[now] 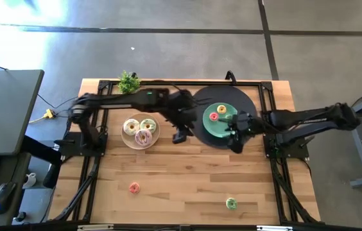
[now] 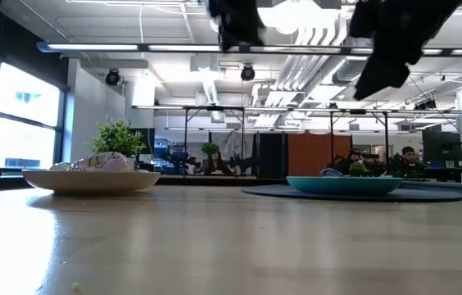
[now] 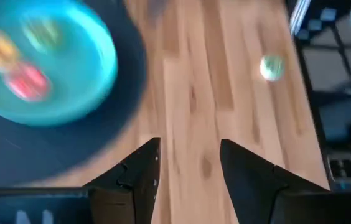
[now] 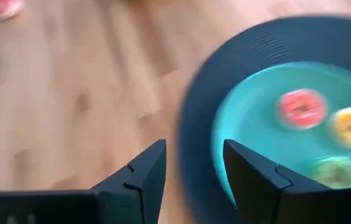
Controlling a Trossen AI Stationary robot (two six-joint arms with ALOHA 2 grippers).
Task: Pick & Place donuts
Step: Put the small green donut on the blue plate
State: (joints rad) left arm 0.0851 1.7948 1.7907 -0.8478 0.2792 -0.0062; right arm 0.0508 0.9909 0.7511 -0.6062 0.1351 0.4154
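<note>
In the high view, three larger iced donuts (image 1: 140,130) lie on the beige plate (image 1: 128,142). A red donut (image 1: 214,117) and a yellow one (image 1: 221,110) lie on the teal plate (image 1: 214,130). The right wrist view also shows a green donut (image 4: 336,169) there. A pink donut (image 1: 134,187) and a green donut (image 1: 231,203) lie loose on the table near its near edge. My left gripper (image 1: 181,136) (image 3: 188,146) hovers open and empty between the two plates. My right gripper (image 1: 237,146) (image 4: 194,146) hovers open and empty over the teal plate's near rim.
The teal plate sits on a round black mat (image 1: 242,99). A small green plant (image 1: 128,81) stands at the far left corner. In the low view both grippers (image 2: 235,24) (image 2: 387,49) hang well above the tabletop. Bare wood lies across the near half of the table.
</note>
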